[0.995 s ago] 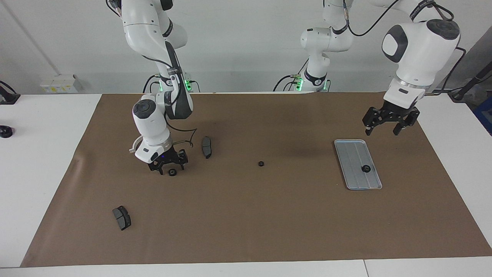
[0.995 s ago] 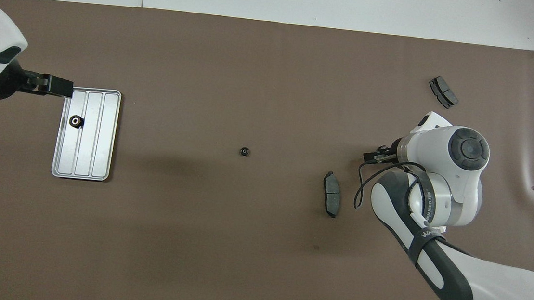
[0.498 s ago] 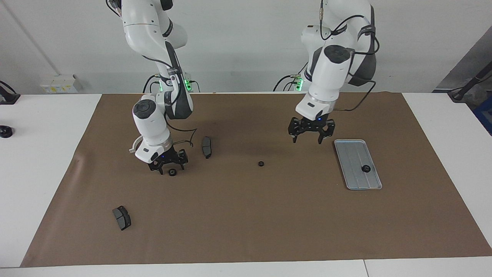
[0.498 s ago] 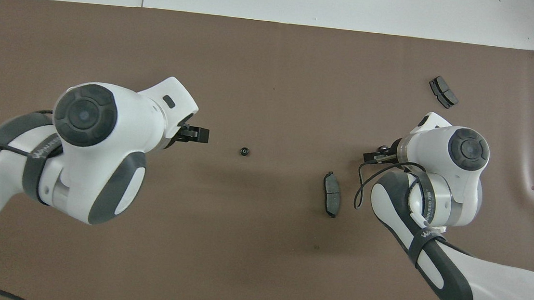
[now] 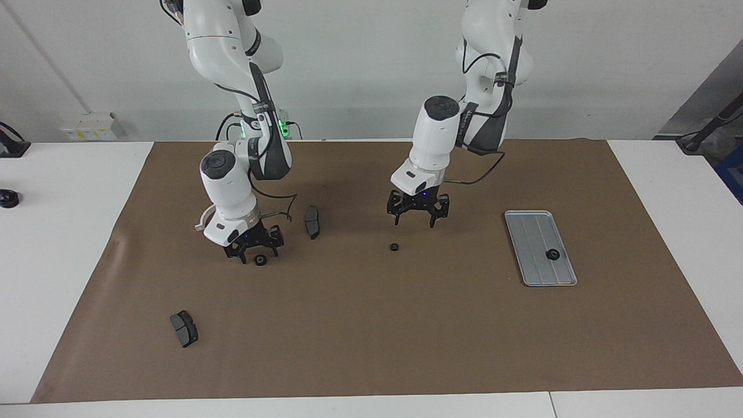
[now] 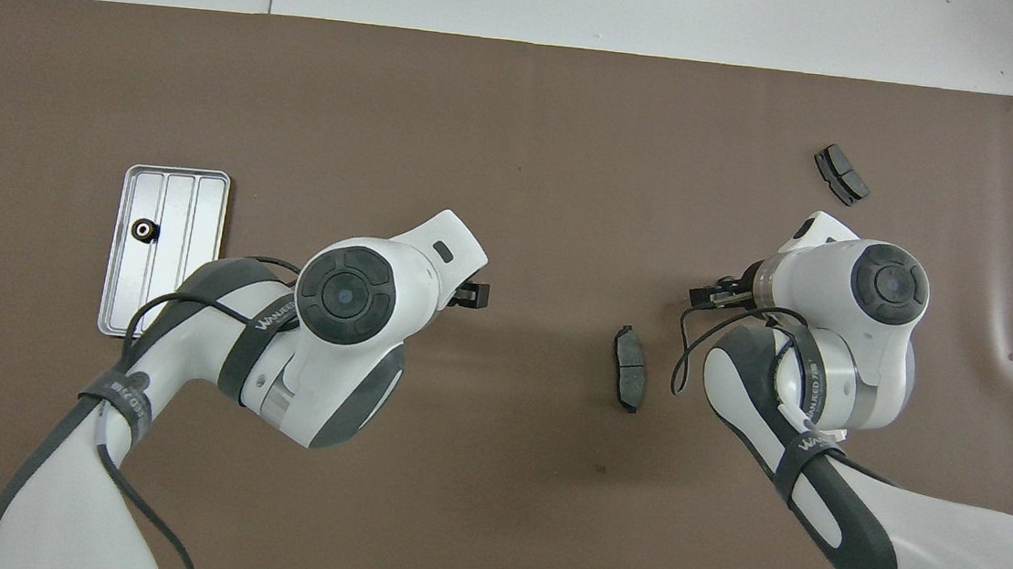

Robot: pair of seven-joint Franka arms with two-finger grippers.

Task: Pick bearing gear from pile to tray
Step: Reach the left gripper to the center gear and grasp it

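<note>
The tray (image 5: 531,232) (image 6: 185,293) lies toward the left arm's end of the mat, with one small black ring (image 5: 552,253) (image 6: 144,230) in it. A second ring (image 5: 394,247) sits in the middle of the mat. My left gripper (image 5: 414,222) hangs open above the mat close to this ring and hides it in the overhead view. A third ring (image 5: 260,260) lies on the mat between the fingertips of my right gripper (image 5: 259,253), which stands open and low around it.
Of the pile, one dark brake pad (image 5: 312,222) (image 6: 629,367) lies beside the right hand. Another brake pad (image 5: 184,328) (image 6: 841,173) lies farther from the robots. A white half-ring bracket (image 5: 202,220) shows partly past the right arm's wrist.
The left arm has swung from beside the tray toward the middle of the mat and come down close to the middle ring, still open. The right arm has not moved.
</note>
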